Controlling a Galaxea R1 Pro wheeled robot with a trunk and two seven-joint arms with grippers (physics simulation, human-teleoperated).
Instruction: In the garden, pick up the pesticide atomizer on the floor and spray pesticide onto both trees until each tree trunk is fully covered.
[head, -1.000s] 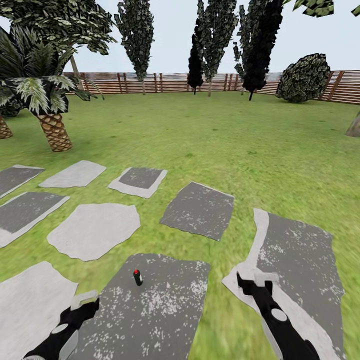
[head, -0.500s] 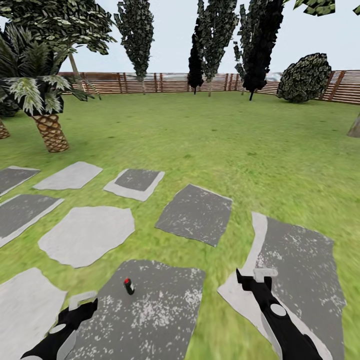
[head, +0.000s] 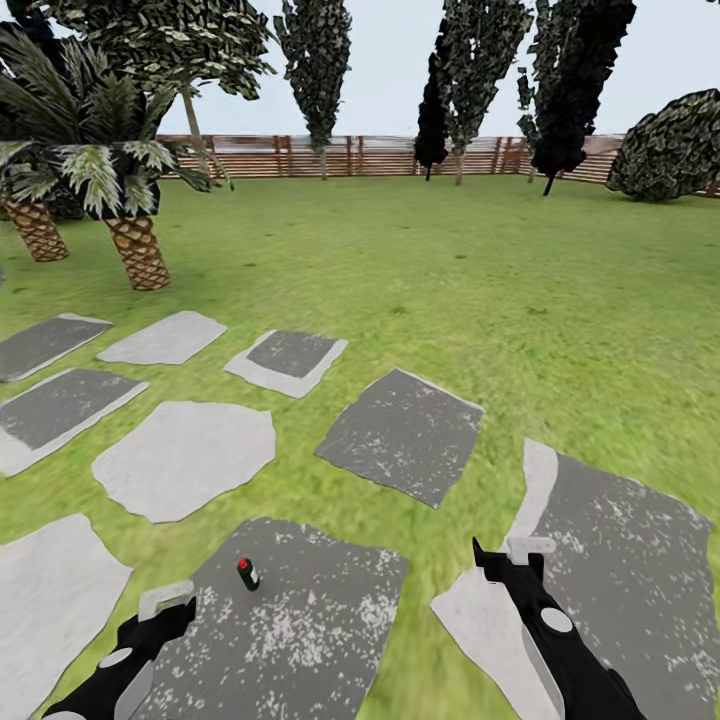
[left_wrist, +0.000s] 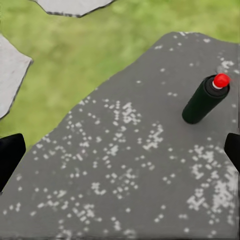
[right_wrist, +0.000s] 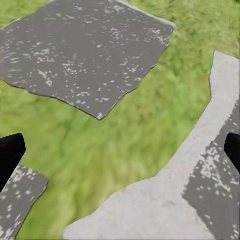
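Observation:
The pesticide atomizer (head: 247, 573), a small dark cylinder with a red cap, stands on a speckled dark grey paving slab (head: 300, 620) in the garden. My left gripper (head: 165, 603) hovers open just short of it and to its left. In the left wrist view the atomizer (left_wrist: 205, 99) sits ahead of the open left gripper (left_wrist: 120, 155), off toward one finger. My right gripper (head: 510, 555) is open and empty over the slab edge and grass, as the right wrist view (right_wrist: 120, 150) confirms. Two trees and their trunks are in view at the left; any pesticide is out of view.
Grey paving slabs (head: 405, 435) lie scattered across the green lawn (head: 450, 280). Two short palms (head: 138, 250) stand at the left. Tall dark conifers (head: 318, 60) and a bush (head: 672, 145) line the brown slat fence (head: 380, 157) far ahead.
The whole view has swung left, so the far trees and fence sit further right. The atomizer now appears lower and further left, closer to my left gripper. Both grippers stay open.

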